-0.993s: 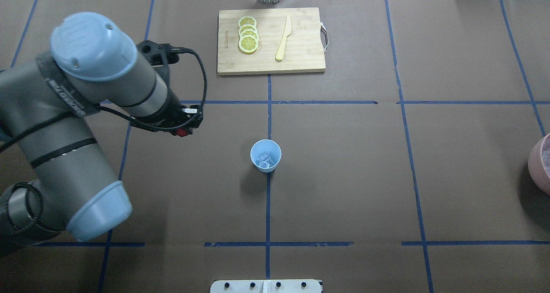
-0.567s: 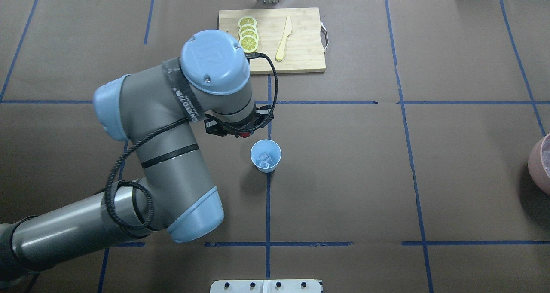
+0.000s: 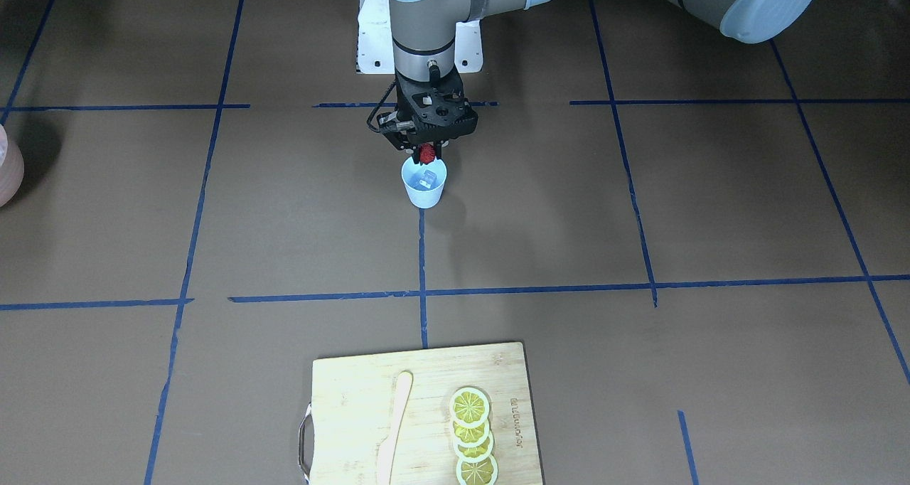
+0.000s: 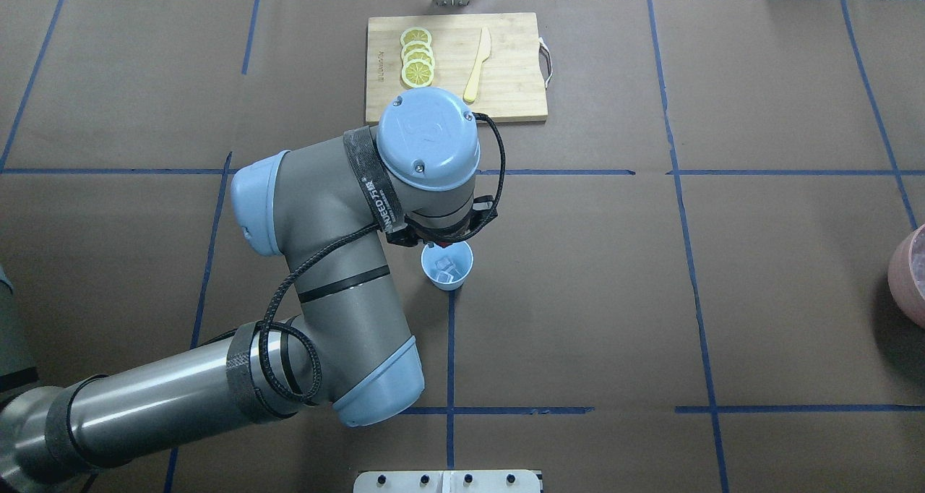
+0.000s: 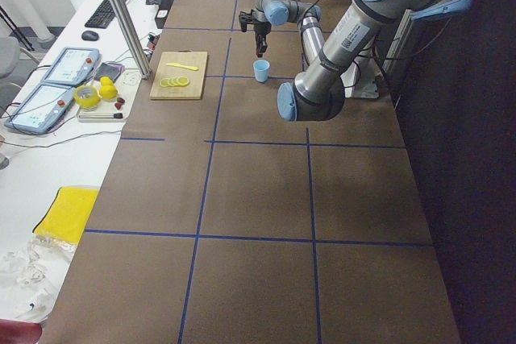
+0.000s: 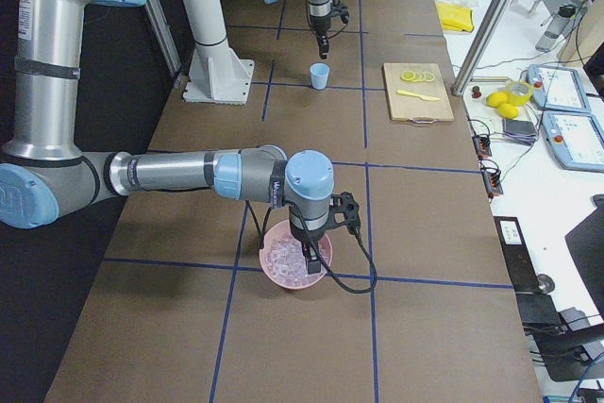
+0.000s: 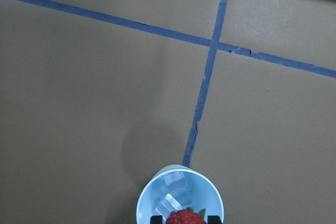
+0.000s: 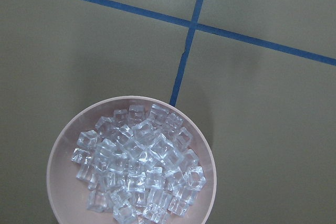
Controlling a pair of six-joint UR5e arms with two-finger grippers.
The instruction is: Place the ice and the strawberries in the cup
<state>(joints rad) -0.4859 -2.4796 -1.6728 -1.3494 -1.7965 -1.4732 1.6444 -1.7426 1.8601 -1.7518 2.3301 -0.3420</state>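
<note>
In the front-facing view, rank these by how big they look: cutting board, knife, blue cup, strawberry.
1. cutting board: largest, though cropped at the bottom edge.
2-3. knife and cup: the knife is longer, the cup is broader, and the knife is nearer the camera, so I can't rank them.
4. strawberry: smallest.

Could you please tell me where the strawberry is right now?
In the front-facing view, the strawberry is pinched in the left gripper, just above the mouth of the light-blue cup.

strawberry (image 7: 185,217) cut off at the bottom edge, pink bowl (image 4: 908,272) cropped at the overhead's right edge
</note>
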